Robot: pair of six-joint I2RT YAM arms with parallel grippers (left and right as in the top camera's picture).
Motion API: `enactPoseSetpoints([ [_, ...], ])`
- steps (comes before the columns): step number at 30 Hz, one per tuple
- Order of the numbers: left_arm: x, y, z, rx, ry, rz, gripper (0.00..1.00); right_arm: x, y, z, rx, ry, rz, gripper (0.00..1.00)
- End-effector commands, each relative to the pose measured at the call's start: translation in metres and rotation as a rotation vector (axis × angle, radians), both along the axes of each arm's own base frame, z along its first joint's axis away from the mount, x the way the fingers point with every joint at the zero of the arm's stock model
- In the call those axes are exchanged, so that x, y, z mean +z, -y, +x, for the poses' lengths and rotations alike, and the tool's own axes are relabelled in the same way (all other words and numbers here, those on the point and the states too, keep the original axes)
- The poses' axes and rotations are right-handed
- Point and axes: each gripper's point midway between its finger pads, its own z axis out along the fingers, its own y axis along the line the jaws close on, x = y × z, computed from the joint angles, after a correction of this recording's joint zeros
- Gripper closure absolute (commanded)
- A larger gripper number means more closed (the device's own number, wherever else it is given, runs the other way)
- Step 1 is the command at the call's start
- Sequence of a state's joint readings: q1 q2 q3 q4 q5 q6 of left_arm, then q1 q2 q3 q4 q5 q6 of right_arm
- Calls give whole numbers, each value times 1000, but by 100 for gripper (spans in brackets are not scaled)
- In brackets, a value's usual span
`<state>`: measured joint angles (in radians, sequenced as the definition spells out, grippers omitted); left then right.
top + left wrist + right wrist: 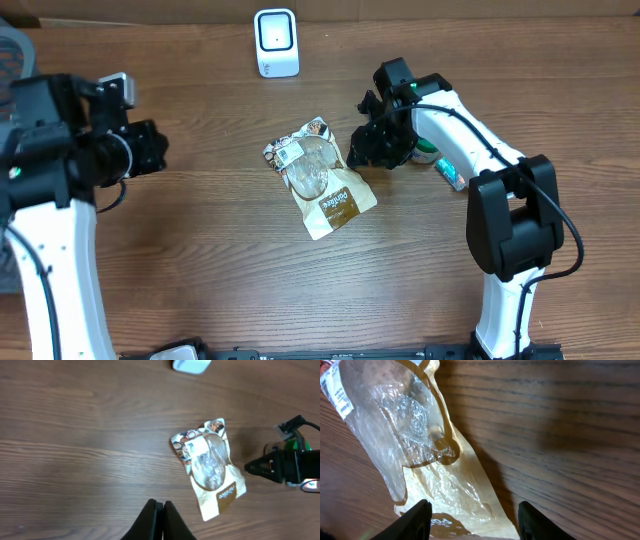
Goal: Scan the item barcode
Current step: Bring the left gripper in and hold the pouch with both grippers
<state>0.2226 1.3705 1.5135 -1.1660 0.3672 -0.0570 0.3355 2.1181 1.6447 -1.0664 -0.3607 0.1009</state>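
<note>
Lying flat on table (200,250), windowed pouch (320,177), pale contents inside

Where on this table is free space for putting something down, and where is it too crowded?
Bare wood lies between the left gripper and the snack bag, and in front of the bag toward the near edge. Also free: right of the white scanner. Crowded: the bag's right side, where the right gripper and small items sit.

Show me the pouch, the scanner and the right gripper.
pouch (318,178), overhead view, on its clear window.
scanner (276,40), overhead view, on its dark front face.
right gripper (474,512), right wrist view, midway between its fingertips.
</note>
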Motion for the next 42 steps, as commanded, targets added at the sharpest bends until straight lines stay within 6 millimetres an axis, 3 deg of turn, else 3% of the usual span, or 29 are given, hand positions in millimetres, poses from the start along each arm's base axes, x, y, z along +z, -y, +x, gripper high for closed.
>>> enactPoseSetpoints([
  [1,-26,18,14,11,-98,-81,96,-8,-3,-4,-34,-41,13,47],
  [6,-62,52,36,-36,-194,-114,96,-21,-2,-8,-80,-92,1,50],
  [13,-119,105,62,-104,-301,-131,96,-35,-18,-25,-78,-121,-4,54],
  [20,-184,140,71,-174,-412,-130,96,-36,-25,-30,-75,-133,-3,55],
  [23,-206,150,77,-198,-431,-151,96,-36,-25,-30,-78,-133,-2,58],
  [28,-221,164,85,-283,-404,-203,96,-36,-25,-30,-79,-132,-1,58],
  [35,-253,165,87,-323,-426,-193,96,-30,-36,-35,-71,-165,69,61],
  [38,-273,164,81,-316,-478,-194,96,-30,-30,-34,-85,-174,64,56],
  [42,-287,161,77,-310,-510,-193,96,-29,-20,-32,-111,-195,72,46],
])
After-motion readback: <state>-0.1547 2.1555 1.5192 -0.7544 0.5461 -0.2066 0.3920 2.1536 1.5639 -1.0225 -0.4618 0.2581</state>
